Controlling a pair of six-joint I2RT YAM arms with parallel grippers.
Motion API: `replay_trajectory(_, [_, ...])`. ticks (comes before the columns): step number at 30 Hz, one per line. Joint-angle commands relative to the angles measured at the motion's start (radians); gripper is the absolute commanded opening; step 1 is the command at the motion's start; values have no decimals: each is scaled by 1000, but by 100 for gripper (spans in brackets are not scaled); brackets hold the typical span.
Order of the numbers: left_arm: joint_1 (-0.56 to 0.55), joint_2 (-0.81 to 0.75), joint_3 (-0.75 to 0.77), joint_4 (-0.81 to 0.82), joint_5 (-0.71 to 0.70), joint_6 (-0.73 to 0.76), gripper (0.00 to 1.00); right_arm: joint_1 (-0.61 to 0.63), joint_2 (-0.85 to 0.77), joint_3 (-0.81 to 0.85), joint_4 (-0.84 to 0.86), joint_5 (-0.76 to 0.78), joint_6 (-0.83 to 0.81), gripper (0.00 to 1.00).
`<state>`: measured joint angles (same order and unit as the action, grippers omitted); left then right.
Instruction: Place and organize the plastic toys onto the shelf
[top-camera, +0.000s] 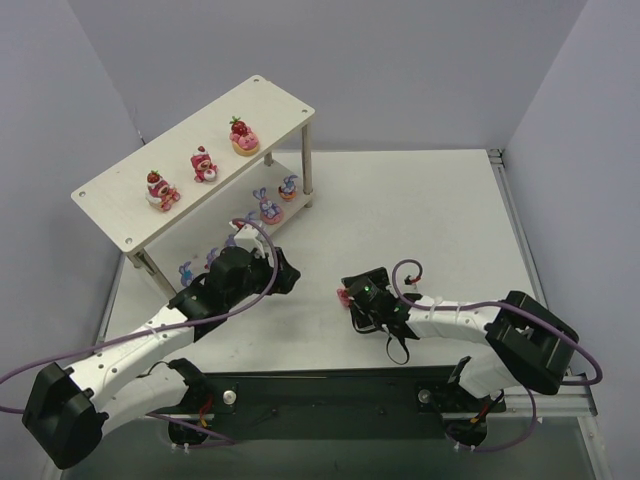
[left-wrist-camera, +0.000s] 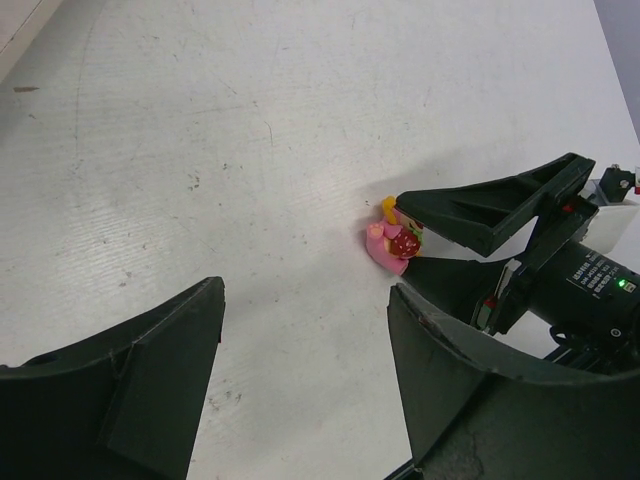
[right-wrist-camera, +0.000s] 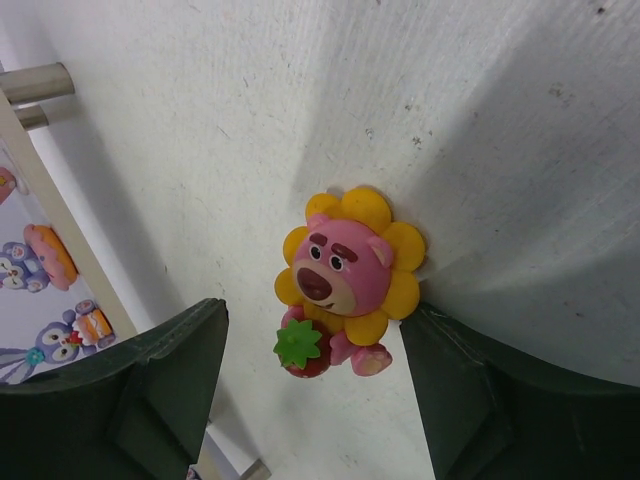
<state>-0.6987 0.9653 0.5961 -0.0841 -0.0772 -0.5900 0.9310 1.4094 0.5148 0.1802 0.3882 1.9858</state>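
While it lies on the white table near the middle of the overhead view, the yellow-petalled flower bear shows its pink face and its strawberry to the right wrist camera. It sits between the spread fingers of the right gripper. One dark finger stands right against the petals at the frame's lower right, though actual contact cannot be made out. The other finger is clearly apart from the toy at the lower left. The jaws are parted and clamp nothing.

The left gripper also has its jaws spread, with only bare table between them. It looks across at the flower bear from the overhead frame's left centre, close to the shelf's front edge.

The shelf stands slantwise in the upper left. Three strawberry-topped bears are spaced in a row along its upper board. Several purple-blue bunnies stand on the lower board, some partly hidden behind the left arm.
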Motion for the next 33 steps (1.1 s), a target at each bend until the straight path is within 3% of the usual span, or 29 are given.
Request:
replay_trajectory(1, [4, -25, 1, -8, -22, 15, 76, 6, 33, -36, -24, 66, 169, 69])
replay_trajectory(3, [4, -28, 1, -11, -21, 16, 77, 5, 33, -38, -33, 70, 174, 64])
replay_trajectory(7, [4, -33, -1, -13, -18, 16, 77, 3, 31, -29, -65, 75, 150, 36])
replay_trajectory(9, [4, -36, 1, -19, -18, 18, 77, 2, 25, -10, -119, 77, 124, 31])
replay_trajectory(10, [4, -42, 1, -26, -18, 18, 77, 2, 23, -3, -126, 80, 113, 22])
replay_trajectory(12, [5, -49, 1, -32, -18, 19, 77, 0, 17, 1, -130, 84, 94, 14])
replay_trajectory(13, [5, -56, -1, -36, -18, 18, 77, -1, 13, 8, -127, 86, 47, 8])
replay_trajectory(15, [5, -66, -1, -48, -15, 18, 77, -8, -4, 16, -95, 107, -28, 5])
replay_trajectory(16, [5, -80, 1, -58, -13, 19, 77, -8, -12, 13, -61, 113, -135, 0])
replay_trajectory(20, [5, -117, -1, -85, 10, 19, 78, -40, -53, -71, 306, 71, -441, 0])
replay_trajectory(23, [7, -142, 7, -106, 45, 22, 80, -70, -47, -90, 525, -52, -649, 0])
replay_trajectory(29, [7, -191, 37, -134, 125, 25, 81, -87, -46, -32, 711, -336, -1022, 0])
replay_trajectory(33, [5, -206, 48, -134, 171, 21, 81, -78, -99, 5, 743, -495, -1203, 0])
